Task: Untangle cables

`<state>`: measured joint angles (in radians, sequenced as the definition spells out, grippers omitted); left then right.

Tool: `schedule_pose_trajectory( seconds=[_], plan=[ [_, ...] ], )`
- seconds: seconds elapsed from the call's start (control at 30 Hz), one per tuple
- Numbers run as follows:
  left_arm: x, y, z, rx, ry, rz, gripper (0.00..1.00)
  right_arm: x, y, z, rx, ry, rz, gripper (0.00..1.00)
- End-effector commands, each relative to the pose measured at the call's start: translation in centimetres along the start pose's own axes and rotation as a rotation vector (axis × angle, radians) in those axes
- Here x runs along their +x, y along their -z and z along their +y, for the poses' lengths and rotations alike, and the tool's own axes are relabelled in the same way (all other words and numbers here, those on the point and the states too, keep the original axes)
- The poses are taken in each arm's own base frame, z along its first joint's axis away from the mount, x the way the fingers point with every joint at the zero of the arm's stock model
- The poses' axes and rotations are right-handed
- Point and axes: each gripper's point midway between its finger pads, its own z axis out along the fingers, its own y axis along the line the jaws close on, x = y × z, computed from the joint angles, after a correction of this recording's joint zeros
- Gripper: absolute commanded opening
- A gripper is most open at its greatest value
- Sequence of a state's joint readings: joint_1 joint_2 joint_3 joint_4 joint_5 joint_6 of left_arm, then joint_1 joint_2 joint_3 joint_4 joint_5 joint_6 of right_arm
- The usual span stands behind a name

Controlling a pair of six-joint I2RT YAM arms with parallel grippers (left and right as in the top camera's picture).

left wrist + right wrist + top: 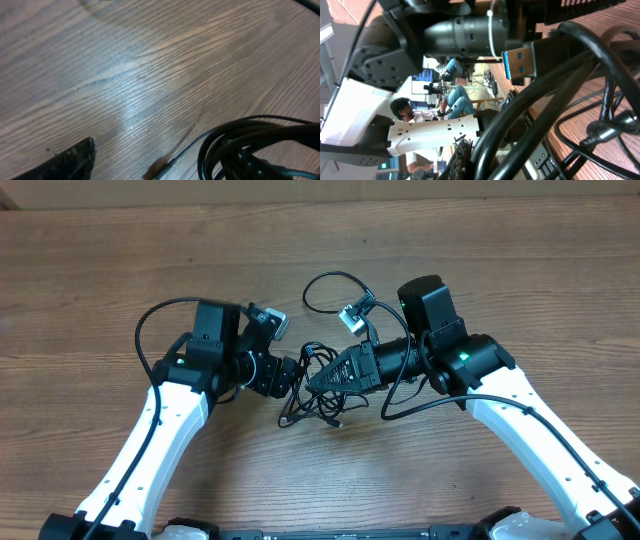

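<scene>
The cables (325, 408) lie as a tangled black bundle at the table's middle, between my two grippers. My left gripper (293, 377) points right at the bundle's left edge. In the left wrist view its jaws stand wide: one finger (75, 160) is at the lower left, bare wood lies beside it, and the cables (250, 135) loop at the lower right. My right gripper (318, 376) points left over the bundle and is shut on the cables (560, 90), which run thick past its dark finger (465, 155). A blue-tongued USB plug (520, 62) sticks out of the strands.
Thicker robot wires loop off the arms at the left (145, 330), at the top middle (330, 280) and under the right arm (420, 405). The wooden table (500, 240) stretches all round. The left arm's body (460, 30) fills the right wrist view close ahead.
</scene>
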<state>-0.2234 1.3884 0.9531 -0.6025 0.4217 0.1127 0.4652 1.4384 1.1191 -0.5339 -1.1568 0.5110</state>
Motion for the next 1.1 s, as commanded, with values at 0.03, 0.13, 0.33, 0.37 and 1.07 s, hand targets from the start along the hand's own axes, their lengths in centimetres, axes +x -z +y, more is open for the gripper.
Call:
schedule_pose_trajectory(
  seconds=[0.03, 0.13, 0.33, 0.37, 1.07],
  plan=[
    [0.6, -0.7, 2.0, -0.107, 0.118, -0.011, 0.60, 0.2, 0.1, 0.8, -0.039, 0.000, 0.018, 0.04],
    [0.2, -0.3, 4.4, -0.246, 0.227, -0.046, 0.28, 0.2, 0.1, 0.9, -0.045, -0.001, 0.022, 0.04],
    [-0.2, 0.6, 7.1, -0.400, 0.414, -0.115, 0.05, 0.2, 0.1, 0.9, -0.042, -0.003, 0.020, 0.04],
    [-0.1, 0.7, 7.3, -0.413, 0.438, -0.122, 0.05, 0.1, 0.1, 0.7, -0.031, -0.005, 0.013, 0.04],
    [2.1, 1.0, 7.7, -0.468, 0.348, -0.013, 0.04, -2.4, 5.5, -12.5, 0.730, -0.302, -0.366, 0.65]
  ],
)
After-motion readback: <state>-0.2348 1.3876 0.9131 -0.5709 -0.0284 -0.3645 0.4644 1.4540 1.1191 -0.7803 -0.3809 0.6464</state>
